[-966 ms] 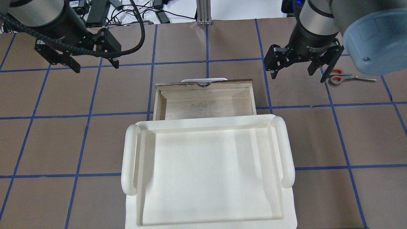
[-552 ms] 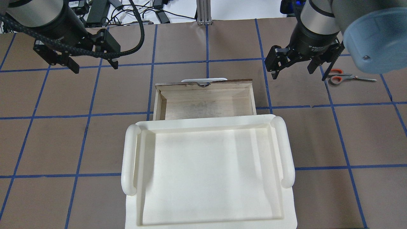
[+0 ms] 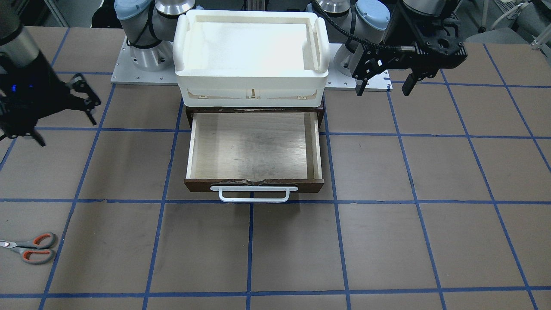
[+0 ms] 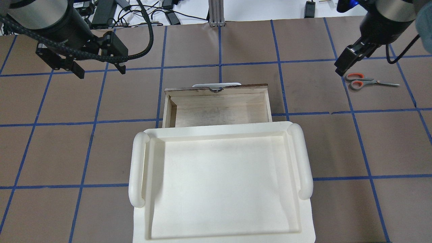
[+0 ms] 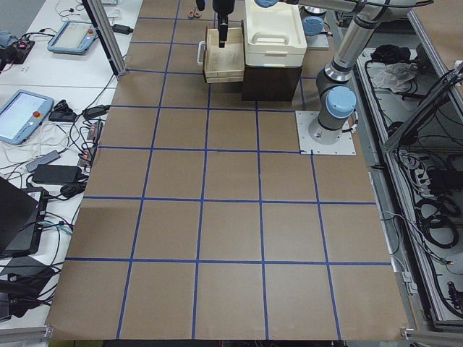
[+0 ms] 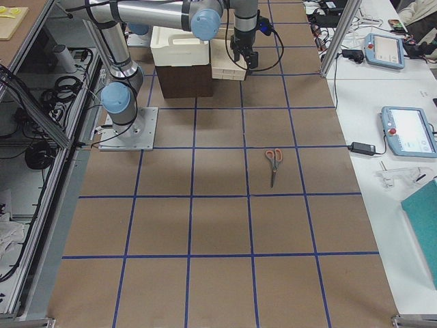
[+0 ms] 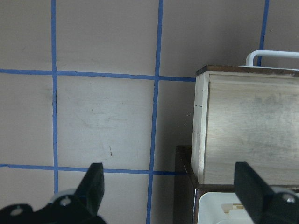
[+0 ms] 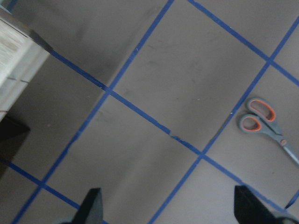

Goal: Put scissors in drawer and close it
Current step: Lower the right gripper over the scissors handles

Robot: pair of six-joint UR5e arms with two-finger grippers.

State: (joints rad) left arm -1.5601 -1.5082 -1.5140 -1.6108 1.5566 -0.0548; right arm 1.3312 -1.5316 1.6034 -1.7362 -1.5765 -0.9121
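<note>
The scissors (image 4: 366, 82) lie flat on the worktop (image 4: 320, 145), in its right half toward the operators' long edge and well apart from the open, empty drawer (image 3: 254, 146). Their long axis runs along that edge, with the handles toward the drawer and the blades toward the worktop's right end. The right gripper (image 8: 169, 201) is much the nearer. It hangs above the worktop just on the drawer side of the handles, its fingers (image 8: 93, 205) spread wide and holding nothing. In its wrist view the scissors sit out past one finger and slant across the line between the fingers, so the pick likely needs a short shift outward and a wrist turn. The left gripper (image 4: 100, 69) hovers beyond the drawer's other side, also wide and empty.
</note>
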